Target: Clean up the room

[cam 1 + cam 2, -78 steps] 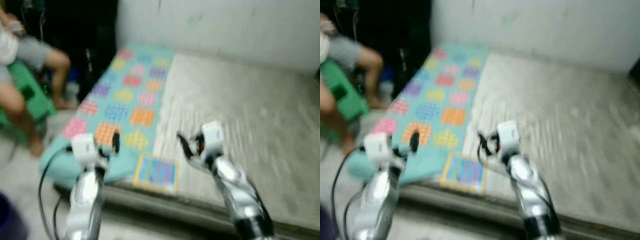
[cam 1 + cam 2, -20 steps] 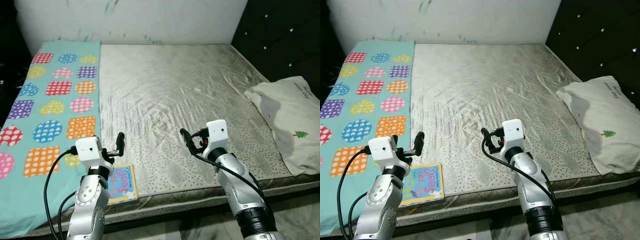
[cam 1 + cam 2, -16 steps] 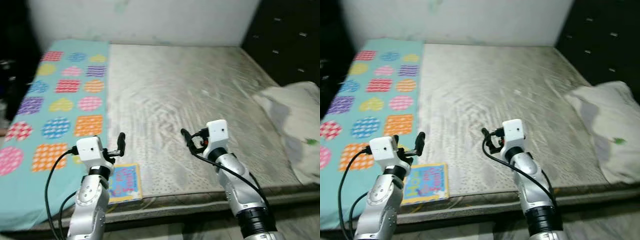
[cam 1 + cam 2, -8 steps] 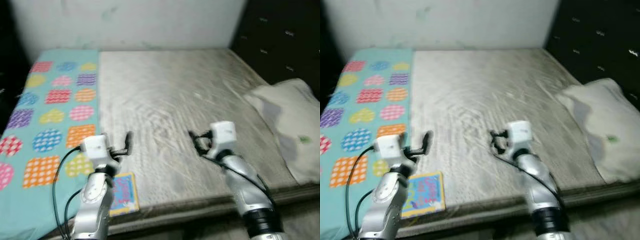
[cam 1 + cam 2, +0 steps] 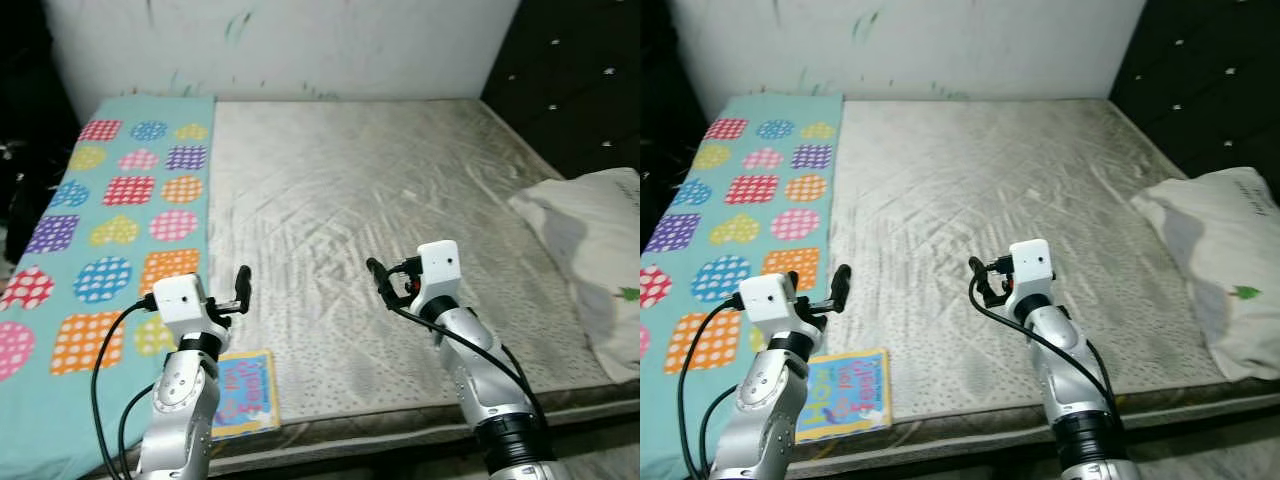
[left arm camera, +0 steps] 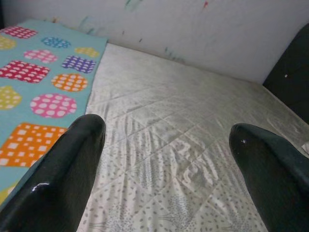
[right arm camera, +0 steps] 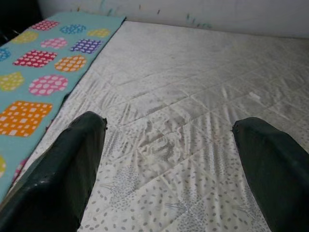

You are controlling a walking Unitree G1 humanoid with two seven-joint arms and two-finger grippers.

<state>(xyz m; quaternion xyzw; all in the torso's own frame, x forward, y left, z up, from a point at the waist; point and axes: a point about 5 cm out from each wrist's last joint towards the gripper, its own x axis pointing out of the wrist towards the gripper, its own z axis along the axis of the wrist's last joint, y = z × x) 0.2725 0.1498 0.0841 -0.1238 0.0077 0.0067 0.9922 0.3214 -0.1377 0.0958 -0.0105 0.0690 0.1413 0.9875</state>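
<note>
Pale grey quilted fabric covers the mattress [image 5: 380, 200], which spans the middle of the head views from the white wall down to the lower edge. A turquoise blanket [image 5: 110, 220] patterned with bright dotted and checked shapes lies along the left side of the bed. A colourful children's book [image 5: 245, 393] lies flat at the lower left, on the near edge of the mattress just beside the blanket's border. A white pillow [image 5: 590, 250] with a small green tree print sits at the right edge of the frame, against the dark studded headboard [image 5: 580, 80].

The left gripper [image 5: 241, 287] hovers in the lower left, above the mattress just beyond the book and not touching it. Its wrist view shows the two jaws spread wide with nothing between them. The right gripper [image 5: 380, 280] hangs over the bare mattress just right of centre, its jaws likewise spread and holding nothing.
</note>
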